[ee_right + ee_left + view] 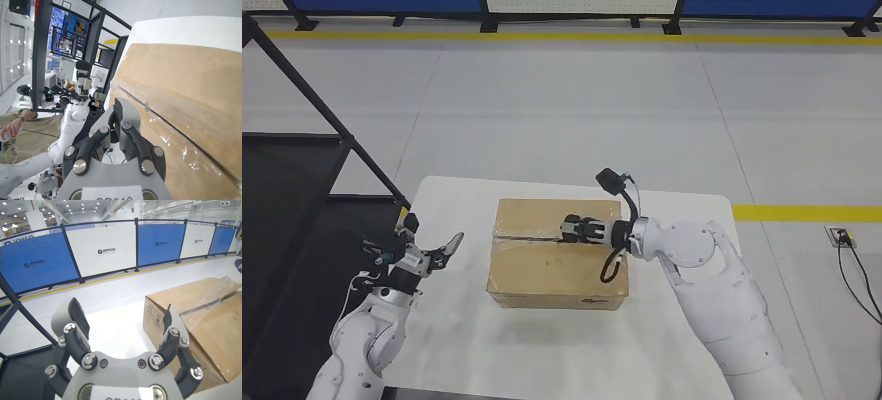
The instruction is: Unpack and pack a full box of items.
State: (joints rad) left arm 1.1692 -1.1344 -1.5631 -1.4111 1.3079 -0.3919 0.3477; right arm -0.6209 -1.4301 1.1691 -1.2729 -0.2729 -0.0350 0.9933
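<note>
The cardboard box (557, 265) is sitting in the middle of the top view, on the white bench (462, 340), a little toward the bench's far edge. Its top flaps are lying shut, meeting along a dark seam (537, 238) that is running left to right across the lid. A strip of clear tape (164, 138) is covering that seam and is wrinkling and catching the light; in the left wrist view the same tape (206, 294) is lifting slightly from the cardboard (208, 328).

The right pincer (570, 228) is hanging over the box's top, just right of the frame's centre, with its tips pointing toward the left of the frame along the seam. In its own wrist view the right pincer (115, 106) is showing both fingers pressed together with nothing between them, and the box lid (179, 75) is lying close beside it. Whether the tips are touching the tape cannot be told.

The left pincer (432, 238) is hovering in the lower left of the top view, over the bench's left edge, near the box's left side but apart from it. The left pincer (122, 304) is standing wide open, its dark ribbed pads (79, 315) facing each other and gripping nothing.

A black metal frame (302, 90) is standing at the left of the frame, beside the bench.
</note>
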